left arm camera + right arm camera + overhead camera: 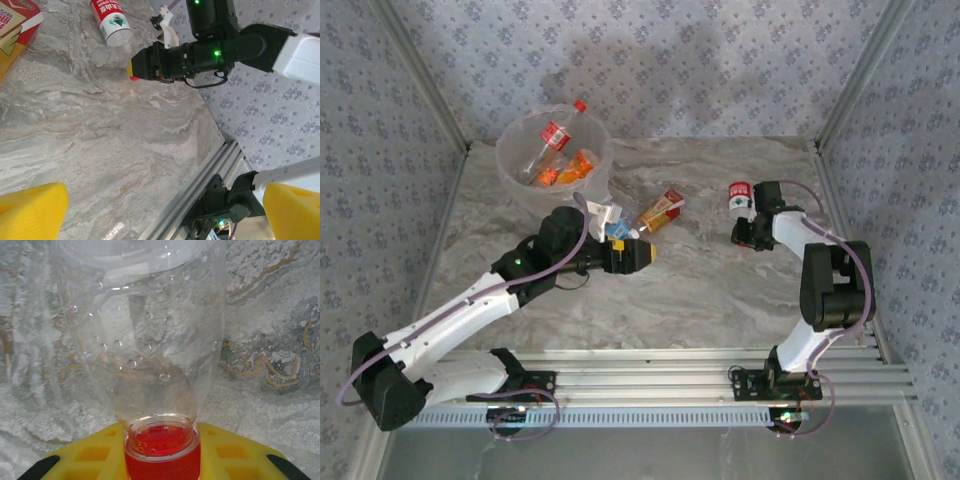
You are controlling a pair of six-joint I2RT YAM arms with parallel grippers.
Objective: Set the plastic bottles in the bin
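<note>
- Left claw point(640, 254), centre of the counter point(700, 300): yellow fingers spread wide, nothing between them.
- Orange carton point(661, 211) lies just beyond the left claw, at its 1 o'clock.
- Right claw point(744, 218), counter's 2 o'clock: closed on the red-capped neck of a clear bottle point(740, 196) with a red label, its body pointing to 12 o'clock.
- Bin point(510, 165), counter's 11 o'clock: holds a red-capped bottle point(557, 135) and orange bottles point(575, 168).

Red-and-yellow carton point(662, 211) lying tilted on the marble-pattern table point(700, 300), about mid-width, nearer the far edge than the near one. Grey-blue floral backdrop point(720, 60) behind the far edge and both side edges. Aluminium rails point(660, 372) run along the near edge.
</note>
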